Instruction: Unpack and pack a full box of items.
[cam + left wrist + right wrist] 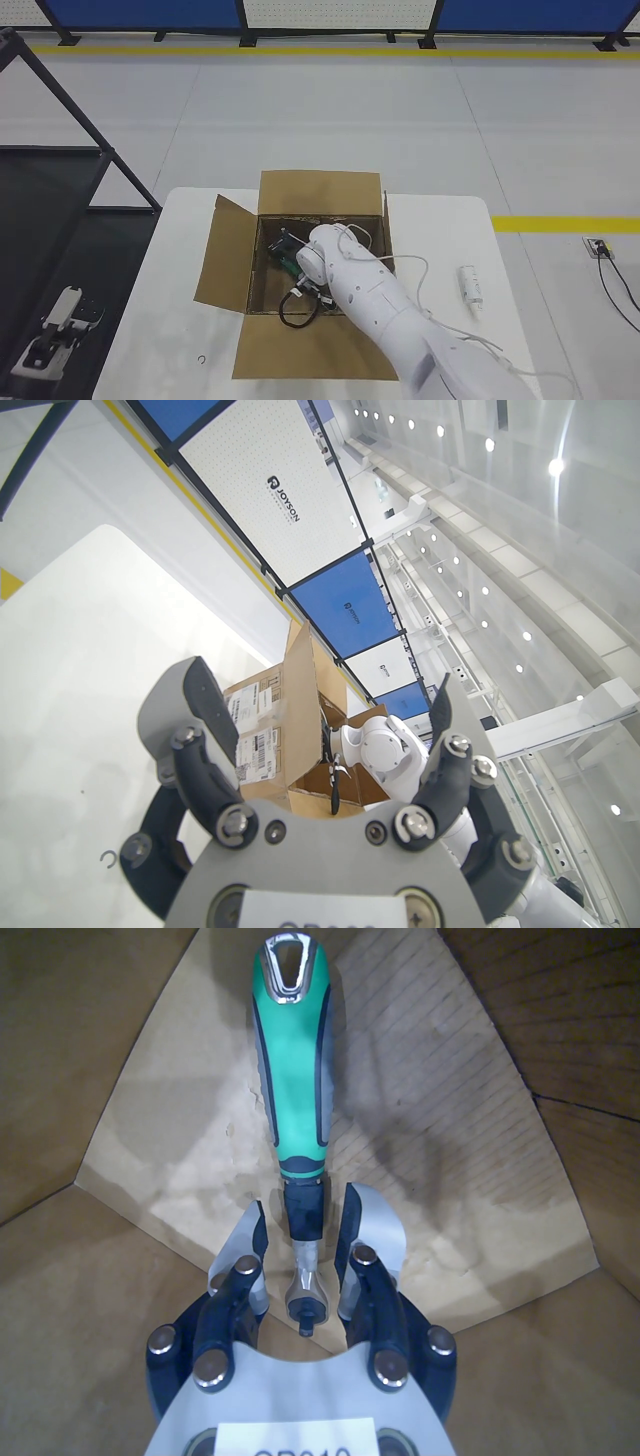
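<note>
Top view: the box (320,190) is sitting open on the white table (180,300) with its flaps folded out, and my right arm is dipping down into it. A small white tube (470,288) is lying on the table well off to the box's right.

Left wrist view: my left gripper (322,690) is hanging spread wide with nothing in it, off to one side of the box. Printed stickers (250,702) are showing on the box's outer wall, but the print is too small to read.

Right wrist view: my right gripper (305,1210) is sitting inside the box. Its fingers (352,1218) are parted, straddling the black neck of a green-handled ratchet (295,1078) with a gap on each side. The ratchet is lying flat on the box floor.
</note>
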### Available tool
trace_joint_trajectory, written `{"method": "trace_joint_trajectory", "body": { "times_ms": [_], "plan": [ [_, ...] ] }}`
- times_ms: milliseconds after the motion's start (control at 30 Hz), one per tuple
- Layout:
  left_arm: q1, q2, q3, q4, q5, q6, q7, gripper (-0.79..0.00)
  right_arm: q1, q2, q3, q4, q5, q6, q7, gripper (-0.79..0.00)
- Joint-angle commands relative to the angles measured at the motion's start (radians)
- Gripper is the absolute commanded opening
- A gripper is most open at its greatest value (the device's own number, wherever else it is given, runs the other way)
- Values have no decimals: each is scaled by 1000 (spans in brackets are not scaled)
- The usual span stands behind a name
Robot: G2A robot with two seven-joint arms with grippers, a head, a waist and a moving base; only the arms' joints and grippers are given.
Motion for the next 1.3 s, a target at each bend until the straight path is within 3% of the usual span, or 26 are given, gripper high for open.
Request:
{"method": "trace_joint_trajectory", "body": {
  "times_ms": [0,467,500,567,633,1267],
  "plan": [
    [0,0,-2,-1,-3,0,1,0,-1,-3,2,8,-3,2,-12,-434],
    [-7,2,1,-6,1,5,4,0,-13,-17,13,47,-19,-9,-37,-508],
    [-7,2,1,-5,1,5,5,0,-14,-18,14,49,-21,-6,-36,-542],
    [-8,2,2,-5,3,6,7,0,-15,-19,16,52,-22,-7,-36,-708],
    [-8,2,2,-5,4,8,9,0,-15,-20,18,54,-23,-6,-35,-785],
    [-29,6,26,-7,20,20,9,0,50,-9,48,39,-36,-65,-6,-785]
  ]
}}
